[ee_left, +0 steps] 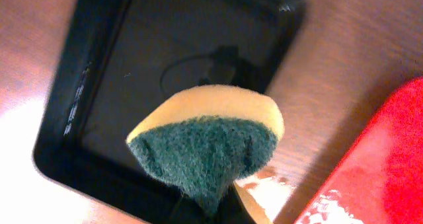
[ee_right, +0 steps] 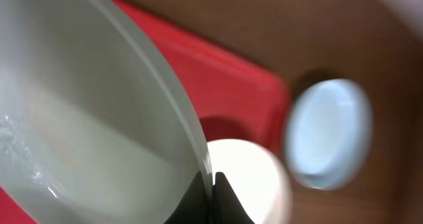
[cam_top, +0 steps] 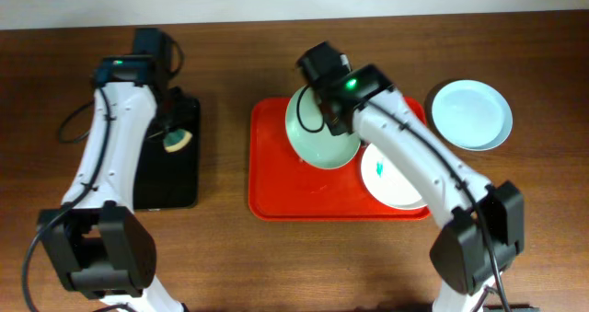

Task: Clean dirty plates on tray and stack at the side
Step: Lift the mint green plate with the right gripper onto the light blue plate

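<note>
One white plate (cam_top: 391, 179) on red tray (cam_top: 276, 188), right pincer (ee_right: 213, 192) clamping green plate (cam_top: 317, 144), left pincer (ee_left: 208, 211) pinching sponge (ee_left: 206, 145).

Brown wooden table (cam_top: 230, 257): black tray (cam_top: 179, 179) left, red tray (cam_top: 276, 183) centre, blue plate (cam_top: 469, 114) right.

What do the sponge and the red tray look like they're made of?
The sponge looks like yellow foam backed by a green fibrous scouring pad, fuzzy and matte. The tray is likely moulded plastic: smooth, slightly glossy, rounded corners, low rim.
</note>
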